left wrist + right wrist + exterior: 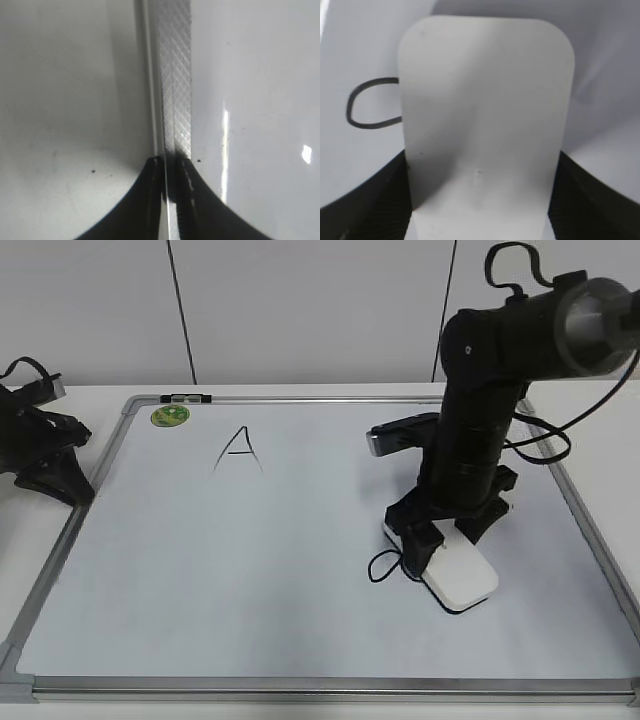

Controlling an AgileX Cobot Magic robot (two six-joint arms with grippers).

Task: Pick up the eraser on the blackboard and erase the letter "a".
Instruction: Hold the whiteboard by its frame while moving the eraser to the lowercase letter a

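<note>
Right wrist view is showing the right end effector [480, 200] closing on the eraser [485, 115], lying on the blackboard [300, 570] well clear of the letter "a" [367, 102], so pressing flat while wiping seems best.

Blackboard [300, 580]: wide bare surface across the left, middle and near areas, open to passage.
Obstacles on board: right arm [480, 430] standing upright right of centre, its gripper [440, 540] clamped on either side of the eraser [460, 580], which lies flat on the board. Letter "a" [385, 565] uncovered, showing well to the left of the eraser.
Left edge: left gripper [50, 475] parked over the frame [175, 75], narrowing access there.
Far left corner: green sticker [170, 416], flat, no hindrance.
</note>
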